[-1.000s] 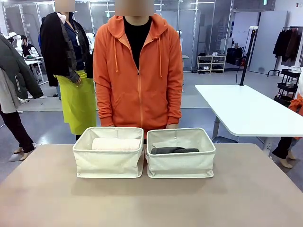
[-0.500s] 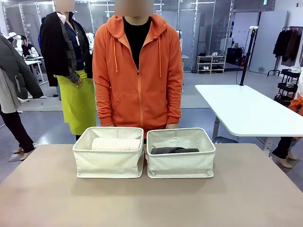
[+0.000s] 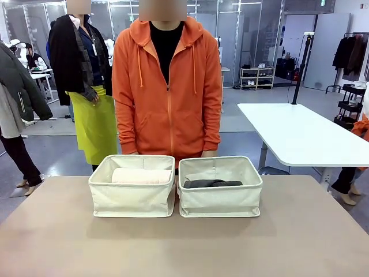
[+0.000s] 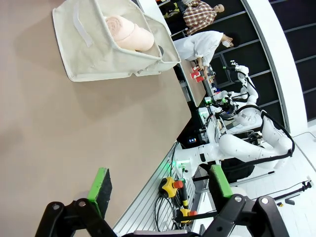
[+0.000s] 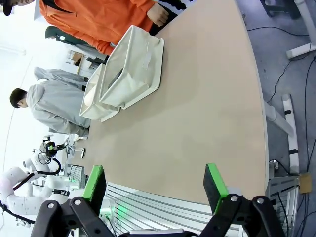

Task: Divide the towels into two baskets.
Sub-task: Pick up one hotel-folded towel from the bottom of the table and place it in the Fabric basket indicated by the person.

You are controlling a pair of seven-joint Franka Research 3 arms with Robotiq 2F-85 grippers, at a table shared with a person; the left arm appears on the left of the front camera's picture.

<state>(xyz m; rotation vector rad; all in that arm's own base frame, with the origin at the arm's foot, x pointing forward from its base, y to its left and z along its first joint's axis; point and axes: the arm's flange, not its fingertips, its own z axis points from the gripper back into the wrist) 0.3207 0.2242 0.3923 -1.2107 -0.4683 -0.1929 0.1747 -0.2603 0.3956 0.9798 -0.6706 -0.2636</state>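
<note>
Left basket [image 3: 132,193]: on the tabletop [image 3: 184,248], picture-left of the pair, in front of the person; rim rolled, sides soft.
Right basket [image 3: 219,194]: just beside the left basket, side walls nearly touching at the middle.
Pink-beige towel [image 3: 140,175]: lies lengthwise inside the left basket, top rising near the rim. In the left wrist view its rolled end [image 4: 129,33] shows above the basket wall [image 4: 94,49].
Dark grey towel [image 3: 211,183]: lies low inside the right basket, well under the rim.
Other towels: cannot tell from these views; whatever lies under the two visible rolls is hidden by the basket walls.
Person [image 3: 168,86]: orange hoodie, stands at the far edge right behind the baskets, hands down at the basket backs; one hand [image 5: 159,14] shows near the basket [image 5: 133,69] in the right wrist view.
Left end effector [image 4: 160,185]: released, green pads spread wide, nothing between them; over bare tabletop, well apart from the baskets.
Right end effector [image 5: 155,185]: released, fingers spread, empty; near the tabletop's near edge, well apart from the baskets.
</note>
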